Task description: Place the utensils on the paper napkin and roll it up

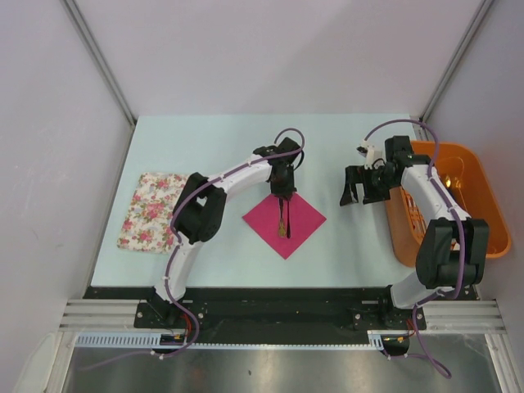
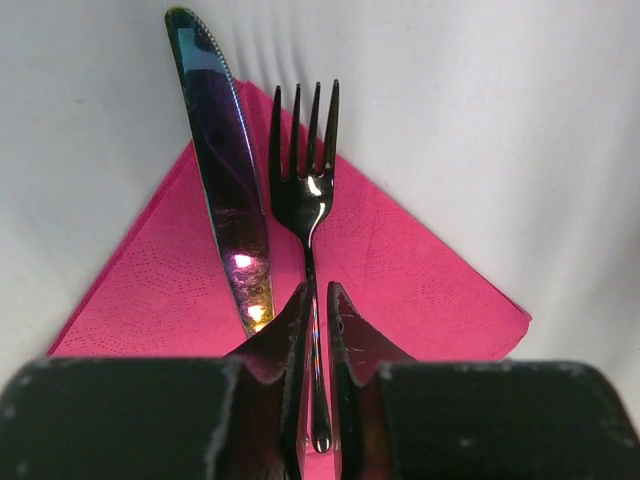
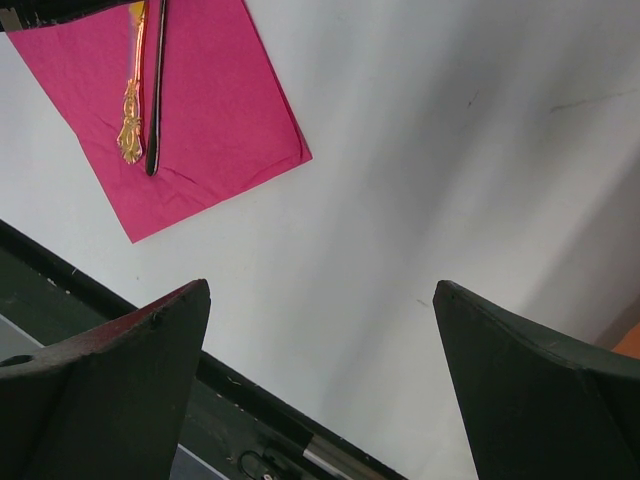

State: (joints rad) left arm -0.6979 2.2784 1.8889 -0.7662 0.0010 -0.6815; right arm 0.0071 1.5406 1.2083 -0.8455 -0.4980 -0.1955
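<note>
**A:** What is the left tool (image 2: 318, 292) doing?

**B:** It is straddling the fork (image 2: 305, 200) handle, its fingers (image 2: 285, 335) nearly together. I cannot tell whether they are pinching it.

**A:** Where is the fork lying?

**B:** On the napkin (image 2: 400, 280), just beside the knife (image 2: 230, 180), whose tip is reaching past the far corner over the worktop (image 1: 344, 246).

**A:** And the right tool (image 1: 357, 192)?

**B:** It is hovering spread wide and gripping nothing, between the napkin and the tub (image 1: 483, 213).
</note>
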